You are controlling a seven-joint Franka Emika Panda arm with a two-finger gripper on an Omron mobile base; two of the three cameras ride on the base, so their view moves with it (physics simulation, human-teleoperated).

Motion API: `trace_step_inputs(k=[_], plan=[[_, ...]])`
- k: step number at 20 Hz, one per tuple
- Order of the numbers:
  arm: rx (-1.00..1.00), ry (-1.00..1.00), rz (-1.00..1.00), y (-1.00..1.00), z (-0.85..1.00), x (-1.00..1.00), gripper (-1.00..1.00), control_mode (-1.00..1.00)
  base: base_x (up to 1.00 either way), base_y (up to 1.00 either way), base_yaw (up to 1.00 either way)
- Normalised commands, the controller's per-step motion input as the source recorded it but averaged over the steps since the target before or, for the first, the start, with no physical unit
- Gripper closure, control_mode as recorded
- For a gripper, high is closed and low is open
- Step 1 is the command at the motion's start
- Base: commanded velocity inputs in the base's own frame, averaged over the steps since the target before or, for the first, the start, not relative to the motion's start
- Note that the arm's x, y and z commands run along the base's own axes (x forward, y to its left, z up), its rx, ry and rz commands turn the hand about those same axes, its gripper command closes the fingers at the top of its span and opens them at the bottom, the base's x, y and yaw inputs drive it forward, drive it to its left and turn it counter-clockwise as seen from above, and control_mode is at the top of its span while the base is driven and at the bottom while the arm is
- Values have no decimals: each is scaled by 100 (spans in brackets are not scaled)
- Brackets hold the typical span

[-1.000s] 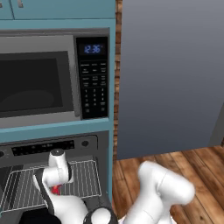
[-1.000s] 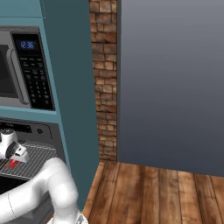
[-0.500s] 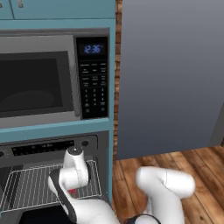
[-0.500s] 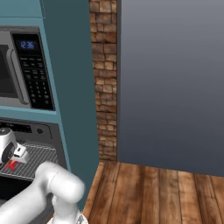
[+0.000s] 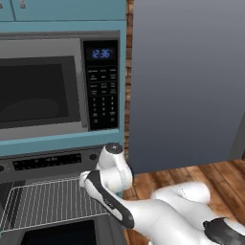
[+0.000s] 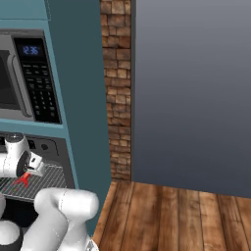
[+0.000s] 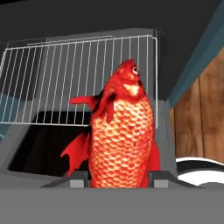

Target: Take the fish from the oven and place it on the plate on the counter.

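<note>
The tool (image 7: 114, 178) is clenched on the fish (image 7: 120, 135). In the hand view the red-orange fish stands up between the two dark tips, with its head far from the tool and its tail down near the tips. The fish is lifted up off the wire rack (image 7: 78, 78) and does not touch it.

In the right base view the tool (image 6: 25, 177) hangs just over the right near part of the wire rack (image 6: 49, 182), and a bit of the red fish (image 6: 22, 181) sticks out under it. In the left base view the hand (image 5: 111, 165) sits over the right edge of the wire rack (image 5: 48, 203), just under the oven (image 5: 48, 160) control strip.

There is not much room above, since the microwave (image 5: 57, 91) is up over the oven. The teal wall of the cabinet (image 6: 83, 98) stands close on the right side of the rack. Past that edge, to the right, there is a brick strip (image 6: 117, 88), a big grey panel (image 6: 191, 88) and lots of open wood floor (image 6: 171, 215). The rack's left and far parts are bare.

A second ago the hand was more to the left, over the middle of the rack, with the fish low by the wires. Now it has moved right, to the rack's right edge, and the arm's elbow has swung lower and nearer
</note>
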Motion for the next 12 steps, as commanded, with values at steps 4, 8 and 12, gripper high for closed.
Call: trace_step_inputs(k=[4,8,12], plan=[[0,0,-5,-100,100,0,100,-100,0,0,0],[0,0,-7,-100,94,0,100,-100,0,0,0],[0,0,-8,-100,75,0,100,-100,0,0,0]])
